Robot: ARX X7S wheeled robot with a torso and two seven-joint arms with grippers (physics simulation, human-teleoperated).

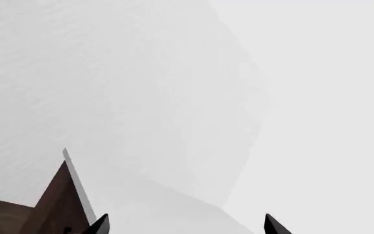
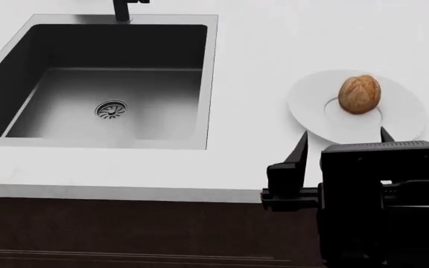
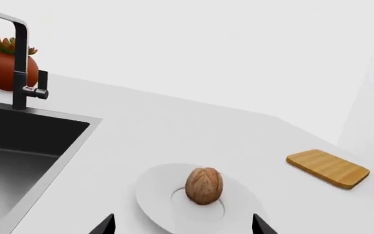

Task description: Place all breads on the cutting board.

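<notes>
The brown, cracked, egg-shaped roll (image 3: 204,185) sits mid-plate on the round white plate (image 3: 161,195), well apart from the striped honey wooden cutting board (image 3: 327,168); my right pincer (image 3: 183,225) gapes wide, ready to straddle it; my left pincer (image 1: 185,225) seems open too.

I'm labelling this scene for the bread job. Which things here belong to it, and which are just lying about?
Belonging to the job:
- brown crusty egg-shaped roll, on the plate
- flat honey-coloured wooden cutting board, bare
- open right gripper, near the plate

Lying about:
- round white plate
- steel sink
- black faucet
- red round pot with a plant
</notes>
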